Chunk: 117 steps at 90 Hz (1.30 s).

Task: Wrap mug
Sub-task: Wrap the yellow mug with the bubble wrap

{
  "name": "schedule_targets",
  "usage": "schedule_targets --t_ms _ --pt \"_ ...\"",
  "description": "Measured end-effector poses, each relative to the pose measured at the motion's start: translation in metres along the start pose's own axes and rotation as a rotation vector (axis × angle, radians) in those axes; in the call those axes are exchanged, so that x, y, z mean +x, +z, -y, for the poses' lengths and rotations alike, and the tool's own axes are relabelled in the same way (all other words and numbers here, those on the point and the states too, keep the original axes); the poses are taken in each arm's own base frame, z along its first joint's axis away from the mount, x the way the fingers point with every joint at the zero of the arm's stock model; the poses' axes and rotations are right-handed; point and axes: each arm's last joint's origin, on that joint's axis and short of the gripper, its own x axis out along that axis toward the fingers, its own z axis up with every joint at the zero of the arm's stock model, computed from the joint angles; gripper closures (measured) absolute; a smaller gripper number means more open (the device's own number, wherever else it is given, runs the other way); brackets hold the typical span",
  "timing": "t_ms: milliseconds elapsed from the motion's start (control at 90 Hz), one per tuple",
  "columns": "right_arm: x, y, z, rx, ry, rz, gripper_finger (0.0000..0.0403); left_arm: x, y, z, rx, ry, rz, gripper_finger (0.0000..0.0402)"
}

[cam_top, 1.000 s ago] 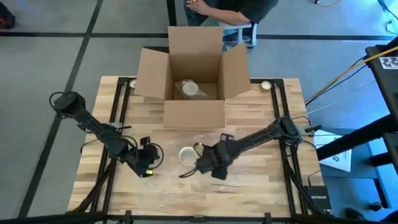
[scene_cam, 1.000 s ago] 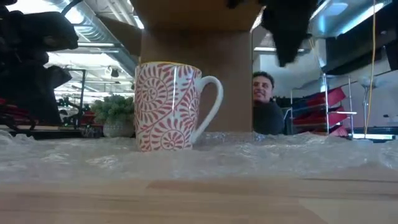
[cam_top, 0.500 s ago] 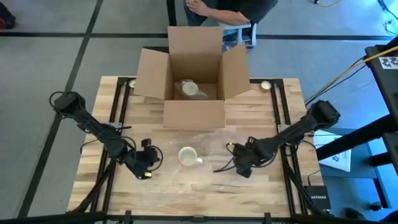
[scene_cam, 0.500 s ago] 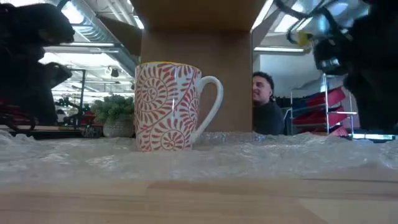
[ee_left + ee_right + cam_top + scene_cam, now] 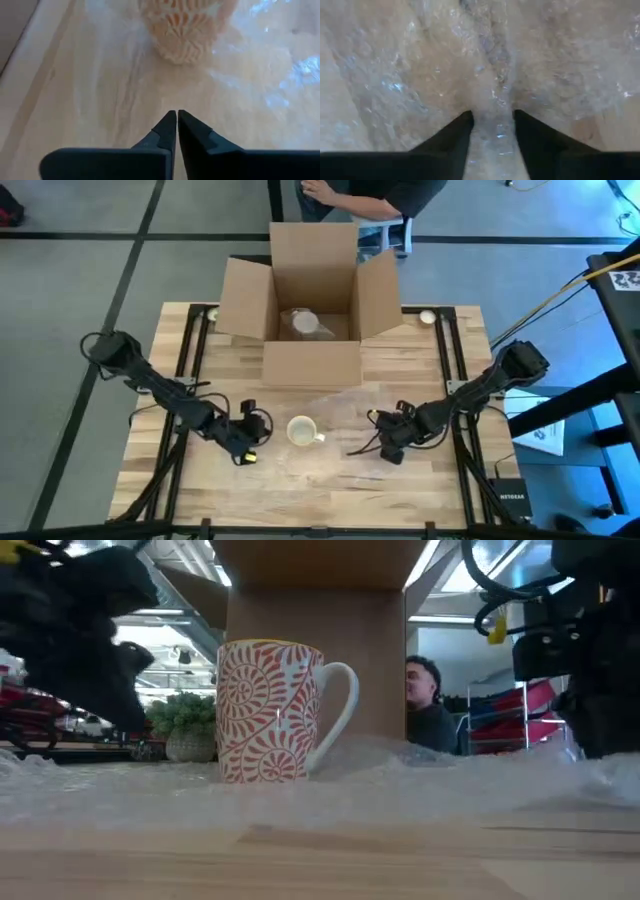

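Table of pale wood carries an open cardboard box at its far edge, with a wrapped bundle lying inside it, and a clear sheet of bubble wrap spread in front; the mug, white with a red swirl pattern, stands upright on that sheet, between the two arms; the right gripper is low at the sheet's right side, fingers narrowly parted around a raised fold of wrap; the left gripper sits just left of the mug, fingers pressed together on nothing
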Motion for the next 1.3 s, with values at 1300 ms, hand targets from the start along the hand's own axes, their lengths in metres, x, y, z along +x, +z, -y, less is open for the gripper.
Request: schedule_targets --t_ms 1300 --pt "-0.003 0.198 -0.081 -0.456 0.153 0.542 0.0402 0.025 0.007 0.003 0.029 -0.053 0.031 0.0402"
